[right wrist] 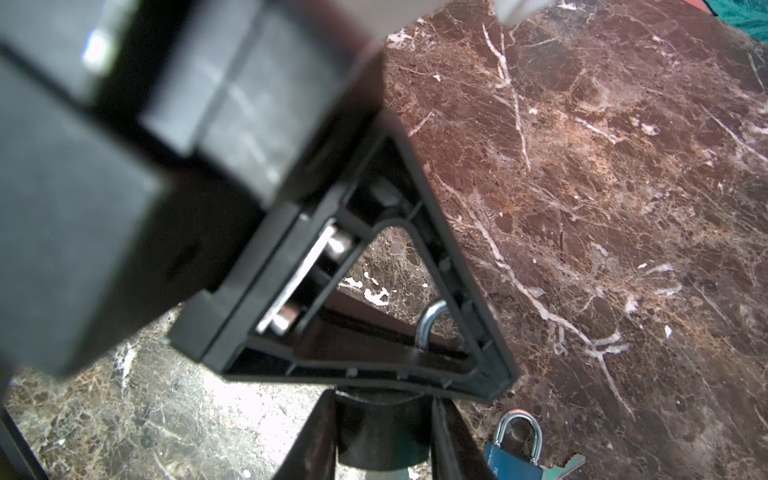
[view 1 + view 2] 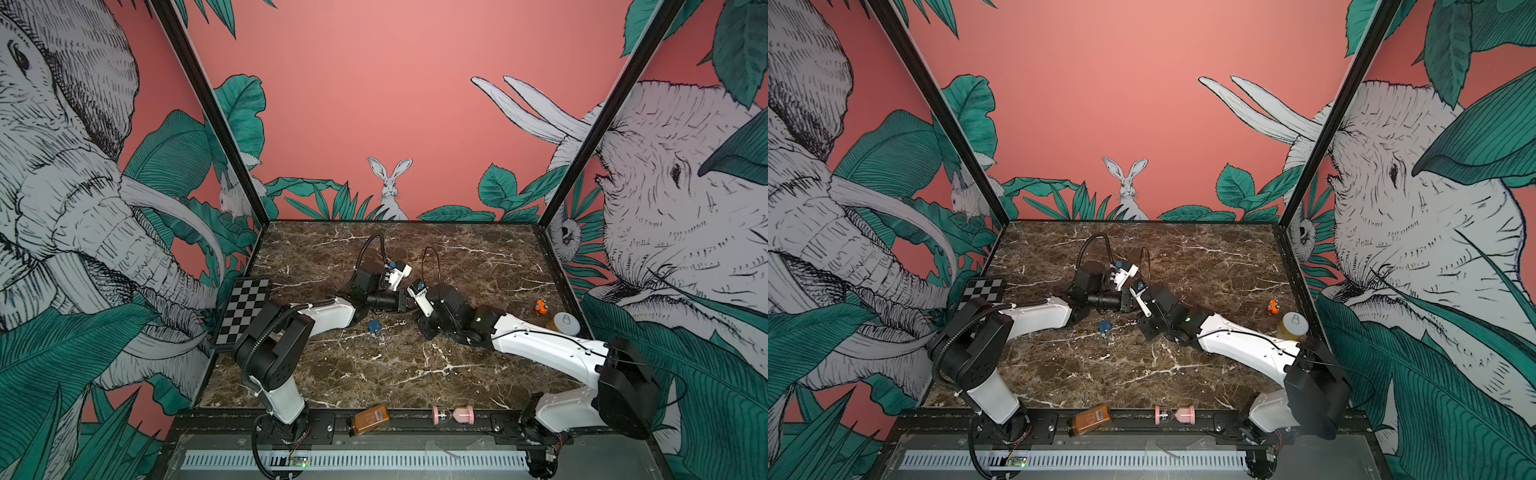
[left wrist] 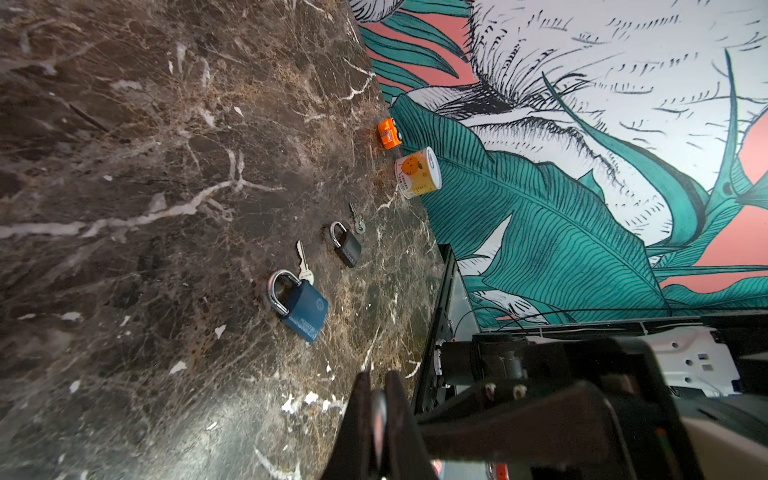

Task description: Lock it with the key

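Left tool (image 3: 376, 386) pinched shut; beyond, black padlock (image 3: 347, 246) hidden in both top views.

Desk (image 2: 415, 374): dark brown marble-look top with white veining, is lying level across the enclosure.
Back wall (image 2: 374, 104): salmon pink, is showing a drawn rabbit (image 2: 390, 189) among green leaves.
Left side wall (image 2: 62, 166) and right side wall (image 2: 685, 208): are carrying black-and-white elephant drawings with teal foliage.
Black frame posts (image 2: 212, 112): are rising at the two rear corners.
Black rail (image 2: 415, 420): is running along the desk's front edge, with a white slotted strip (image 2: 374, 459) lying below.
Light: is falling evenly and glinting off the marble.
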